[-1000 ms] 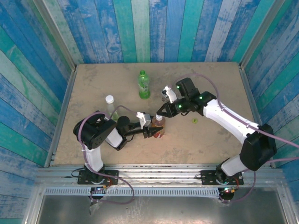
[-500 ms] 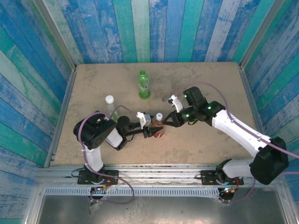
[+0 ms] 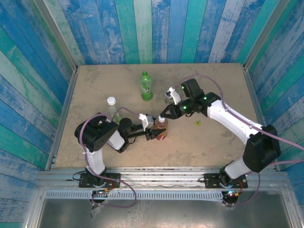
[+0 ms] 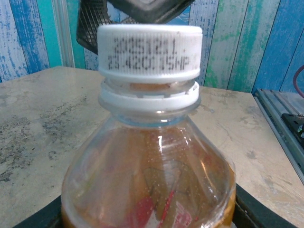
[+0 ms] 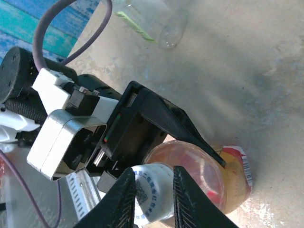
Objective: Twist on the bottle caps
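Tan tabletop (image 3: pixel 213 142) w/ blue/teal plank walls (image 3: pixel 156 28); metal rail (image 3: pixel 161 175) at near edge.

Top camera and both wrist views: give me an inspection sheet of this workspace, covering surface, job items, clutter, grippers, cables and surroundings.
Surface: tan table, mottled with dark stains.
Job's things: amber bottle upright, white cap on its neck; clear bottle wearing a second white cap; green bottle upright at the back; yellow-green cap loose on the table.
Clutter: nothing seen.
Grippers: left gripper shut on the amber bottle's body; right gripper straddles the white cap, grip unclear.
Cables: purple cable looped along each arm.
Surroundings: blue and teal plank walls; metal rail at the near edge.
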Controlling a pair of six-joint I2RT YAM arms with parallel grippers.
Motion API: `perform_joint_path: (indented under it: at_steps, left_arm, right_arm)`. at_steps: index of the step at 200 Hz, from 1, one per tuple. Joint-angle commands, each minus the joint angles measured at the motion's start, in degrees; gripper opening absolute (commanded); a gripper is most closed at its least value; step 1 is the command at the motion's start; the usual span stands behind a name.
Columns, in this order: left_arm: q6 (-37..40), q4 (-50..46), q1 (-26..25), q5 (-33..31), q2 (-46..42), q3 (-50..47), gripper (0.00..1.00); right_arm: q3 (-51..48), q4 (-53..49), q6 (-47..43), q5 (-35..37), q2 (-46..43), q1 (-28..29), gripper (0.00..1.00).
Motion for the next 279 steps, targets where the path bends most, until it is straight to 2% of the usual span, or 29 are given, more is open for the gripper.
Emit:
perform_joint_path:
  at_steps: [1, 34, 72, 103, 117, 151, 179, 197, 219, 240, 257, 279]
  left_arm:
    - [1.7, -5.2, 0.4, -1.3, 0.7, -0.1, 0.53]
    - [1.6, -5.1, 0.4, -1.5, 0.4, -0.2, 0.53]
    - [1.5, -5.8, 0.4, -1.7, 0.1, -0.1, 0.53]
    - [1.7, -5.5, 0.4, -1.7, -0.1, -0.2, 0.53]
    - [2.3, -6.1, 0.4, -1.9, -0.8, -0.6, 0.53]
    - [6.0, -12.3, 0.3, -2.2, -6.2, -1.3, 0.53]
    - [13.8, -26.3, -0.8, -4.9, -15.0, -1.3, 0.54]
    - [20.0, -35.7, -2.8, -9.9, -21.0, -0.9, 0.54]
    - [24.4, -42.8, -4.1, -14.0, -28.3, -0.9, 0.54]
    - [28.4, -47.7, -4.4, -14.5, -33.7, -1.3, 0.54]
    - [30.3, -50.1, -4.5, -13.9, -38.0, -1.8, 0.54]
    - [31.5, -52.2, -4.6, -13.4, -41.7, -2.3, 0.53]
  right_arm:
    - [-0.6, -2.4, -2.0, -3.3, 0.3, -0.2, 0.21]
    - [-5.2, -2.2, -1.0, -4.4, -3.0, 0.7, 0.19]
    - [-9.9, -0.9, 1.4, -3.5, -9.1, 3.5, 0.23]
    - [-8.5, -1.8, 0.7, -1.9, -11.3, 3.5, 0.25]
    - [-6.9, -2.9, -1.1, -0.6, -11.8, 3.5, 0.29]
    - [-2.5, -8.7, -12.3, 3.9, -12.5, 3.8, 0.49]
    - [2.3, -16.6, -26.8, 13.1, -13.1, 7.0, 0.60]
    - [3.4, -18.2, -34.0, 20.1, -14.7, 10.0, 0.62]
    - [4.5, -19.3, -44.2, 21.9, -16.5, 13.5, 0.65]
    - [4.9, -19.6, -52.4, 23.7, -16.9, 16.0, 0.66]
    - [5.4, -20.4, -58.0, 29.0, -15.4, 19.4, 0.67]
    - [6.9, -20.9, -60.3, 32.5, -13.0, 21.0, 0.65]
